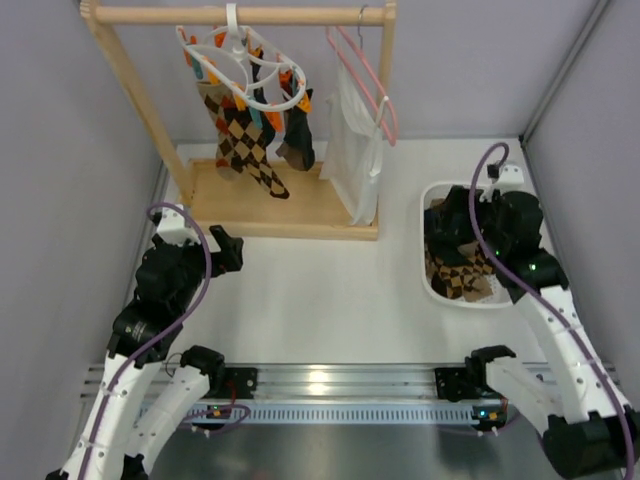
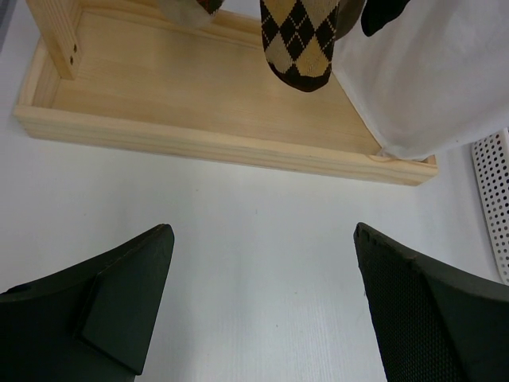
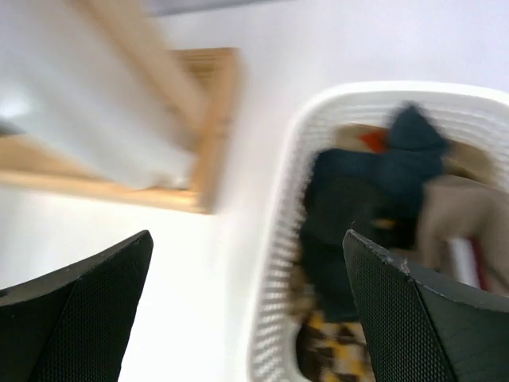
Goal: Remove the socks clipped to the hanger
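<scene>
The white clip hanger (image 1: 262, 68) hangs from the wooden rail with orange and teal pegs. Argyle socks (image 1: 245, 140) and a dark sock (image 1: 298, 140) are still clipped to it; an argyle toe (image 2: 298, 40) shows in the left wrist view. More socks (image 1: 455, 262) lie in the white basket (image 1: 437, 290), a dark one (image 3: 358, 199) among them. My left gripper (image 1: 232, 250) is open and empty above the table, in front of the rack base. My right gripper (image 1: 470, 225) is open and empty over the basket's left rim.
A wooden rack with a tray base (image 1: 280, 215) stands at the back. A white garment (image 1: 355, 150) on a pink wire hanger (image 1: 365, 75) hangs at its right end. Grey walls close in on both sides.
</scene>
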`<control>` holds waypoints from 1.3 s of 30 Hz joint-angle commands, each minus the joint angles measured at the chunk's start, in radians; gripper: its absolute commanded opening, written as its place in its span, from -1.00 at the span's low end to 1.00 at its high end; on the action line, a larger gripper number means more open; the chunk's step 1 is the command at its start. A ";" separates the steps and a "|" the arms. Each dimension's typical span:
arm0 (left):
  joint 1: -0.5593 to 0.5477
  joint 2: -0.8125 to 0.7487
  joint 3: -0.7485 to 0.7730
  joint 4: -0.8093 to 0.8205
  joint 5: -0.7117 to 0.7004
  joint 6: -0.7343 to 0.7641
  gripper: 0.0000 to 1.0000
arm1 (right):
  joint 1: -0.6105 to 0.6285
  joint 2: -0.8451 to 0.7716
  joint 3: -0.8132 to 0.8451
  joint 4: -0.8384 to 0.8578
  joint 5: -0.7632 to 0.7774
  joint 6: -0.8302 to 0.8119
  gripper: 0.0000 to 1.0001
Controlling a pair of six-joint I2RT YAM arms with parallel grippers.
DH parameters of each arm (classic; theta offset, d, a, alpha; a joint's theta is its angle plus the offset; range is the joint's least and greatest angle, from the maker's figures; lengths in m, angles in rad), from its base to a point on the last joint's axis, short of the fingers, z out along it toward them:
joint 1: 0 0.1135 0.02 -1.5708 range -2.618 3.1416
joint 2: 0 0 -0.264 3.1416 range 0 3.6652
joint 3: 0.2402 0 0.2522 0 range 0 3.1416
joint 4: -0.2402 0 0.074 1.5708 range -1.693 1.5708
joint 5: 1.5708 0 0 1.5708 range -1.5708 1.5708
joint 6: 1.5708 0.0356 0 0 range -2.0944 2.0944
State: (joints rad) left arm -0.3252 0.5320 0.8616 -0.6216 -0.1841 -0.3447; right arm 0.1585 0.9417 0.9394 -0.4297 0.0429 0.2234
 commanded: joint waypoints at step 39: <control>0.005 -0.030 -0.013 0.017 0.003 0.000 0.97 | 0.575 1.278 0.972 0.695 -0.438 -0.157 0.32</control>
State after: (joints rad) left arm -0.3252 0.4934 0.8532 -0.6254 -0.1974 -0.3557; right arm 0.7357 2.1750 1.8400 0.2390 -0.2710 0.0475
